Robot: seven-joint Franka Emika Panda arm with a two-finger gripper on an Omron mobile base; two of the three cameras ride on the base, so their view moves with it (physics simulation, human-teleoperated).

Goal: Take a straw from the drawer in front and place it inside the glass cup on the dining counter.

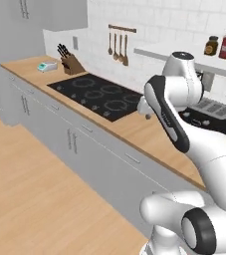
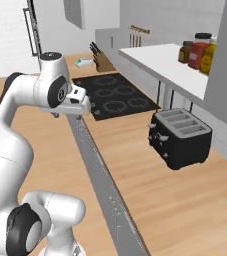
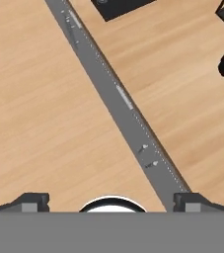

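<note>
End effector (image 3: 111,202) hangs above the front edge of the desk (image 3: 182,99), fingers spread wide and grasping nothing, positioned for a descent to the drawer handle (image 3: 125,97); drawer (image 3: 114,109) is closed, so the straw presumably lies hidden inside.

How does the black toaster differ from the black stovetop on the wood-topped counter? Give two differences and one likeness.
The toaster is a raised box with slots on top; the stovetop lies flat, flush with the counter, marked with burner rings. The toaster is compact; the stovetop spreads wider. Both are black and sit on the same counter.
</note>
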